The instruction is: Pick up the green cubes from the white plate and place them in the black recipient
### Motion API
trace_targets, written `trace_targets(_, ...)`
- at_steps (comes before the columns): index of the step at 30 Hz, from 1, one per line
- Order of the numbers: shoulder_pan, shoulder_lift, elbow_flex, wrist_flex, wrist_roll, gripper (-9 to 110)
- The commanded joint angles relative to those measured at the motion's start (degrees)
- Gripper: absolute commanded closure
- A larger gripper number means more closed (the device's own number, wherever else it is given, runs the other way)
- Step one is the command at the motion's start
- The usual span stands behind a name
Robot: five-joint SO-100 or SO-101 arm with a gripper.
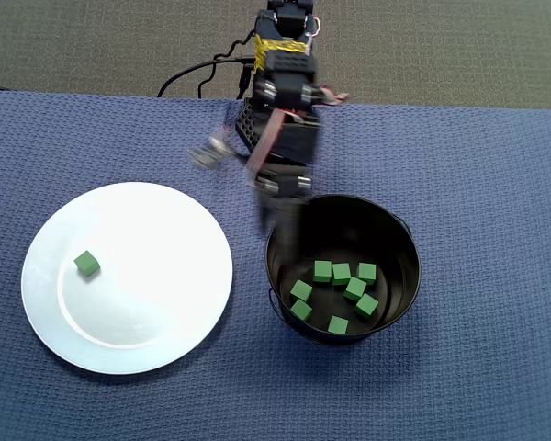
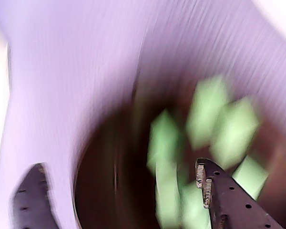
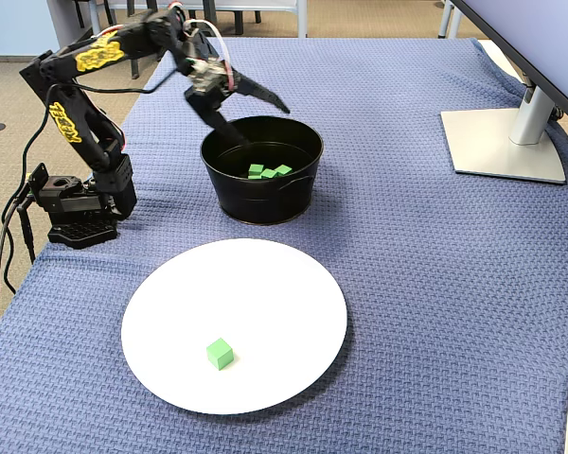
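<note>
Tool (image 3: pixel 256 113) hangs over the near rim of the black pot (image 1: pixel 404 276) w/ jaws spread wide and nothing between them; approx eight green cubes (image 1: pixel 342 273) lie on the pot floor right below it, wrist view too blurred to count. One last green cube (image 3: pixel 220 353) sits alone on the white plate (image 3: pixel 284 284), well apart from the tool, across the blue worktop (image 3: pixel 435 284). Cube looks light, stiff and matte, prob not slippery, so pinch two opposite flat faces from above, jaws squared to its sides.
</note>
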Motion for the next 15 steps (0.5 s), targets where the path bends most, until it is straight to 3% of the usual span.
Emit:
trace_targets(1, 20.13, -5.01, -8.35, -5.45, -3.43, 77)
trace_targets(8, 35.33, -22.32, -10.2, -12.3, -15.91, 76)
trace_targets(15, 40.34, -31.29, -5.98, -32.61, -42.45, 74)
